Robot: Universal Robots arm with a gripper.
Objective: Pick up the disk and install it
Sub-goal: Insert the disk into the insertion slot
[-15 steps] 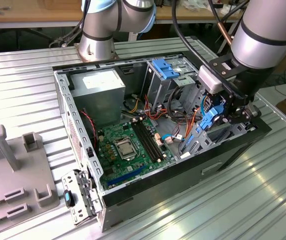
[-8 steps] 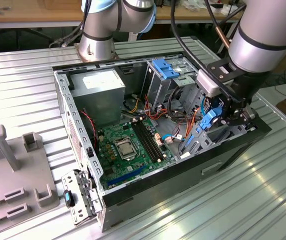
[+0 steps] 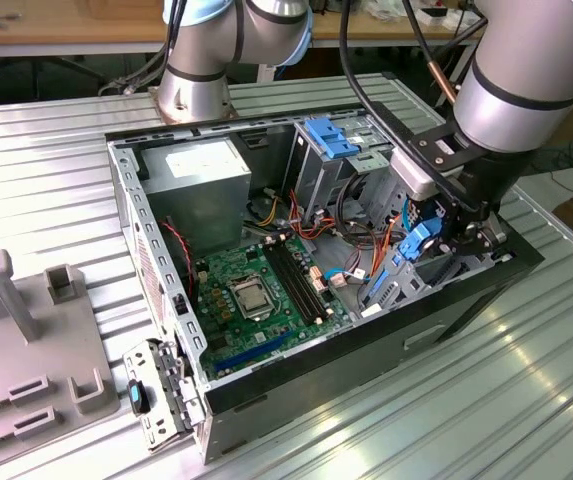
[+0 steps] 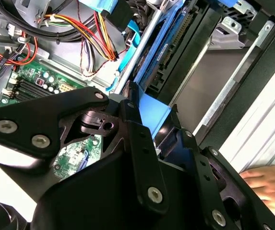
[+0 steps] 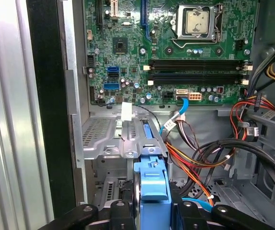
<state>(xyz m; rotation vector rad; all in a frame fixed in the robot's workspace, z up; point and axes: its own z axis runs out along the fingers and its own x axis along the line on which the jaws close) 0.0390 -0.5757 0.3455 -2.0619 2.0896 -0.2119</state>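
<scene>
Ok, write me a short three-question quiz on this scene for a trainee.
1. True or false: the gripper is shut on the disk inside the open computer case.
2. Multiple choice: which colour of plastic frames the disk? A red, B blue, C yellow.
3. Short answer: which part of a person appears beyond the case's wall in the second wrist view?

Key
1. True.
2. B.
3. A hand.
</scene>
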